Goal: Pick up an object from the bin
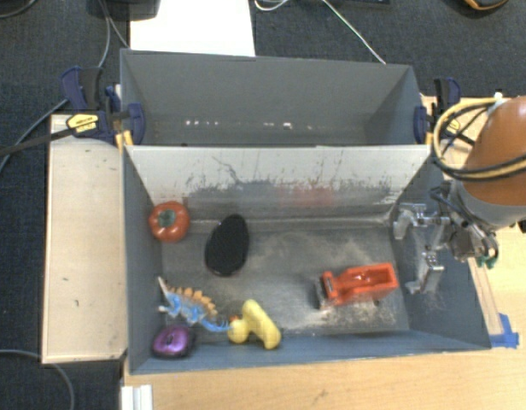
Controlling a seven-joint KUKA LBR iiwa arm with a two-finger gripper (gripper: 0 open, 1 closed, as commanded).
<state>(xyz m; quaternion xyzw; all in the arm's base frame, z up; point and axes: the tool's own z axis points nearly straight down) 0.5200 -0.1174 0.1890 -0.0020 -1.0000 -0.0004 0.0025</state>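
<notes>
My gripper (415,254) hangs at the bin's right side, close to the right wall, with its two metal fingers apart and nothing between them. Just left of and below it lies an orange-red tool-like object (359,284) with a dark end, flat on the bin floor. The lower fingertip (422,282) is a short way to the right of that object and apart from it.
A black oval lump (227,244) lies left of centre, with a red tomato-like ball (169,221) in the left corner by the back wall. Along the front left are a blue and tan toy figure (190,304), a yellow piece (256,325) and a purple piece (172,341).
</notes>
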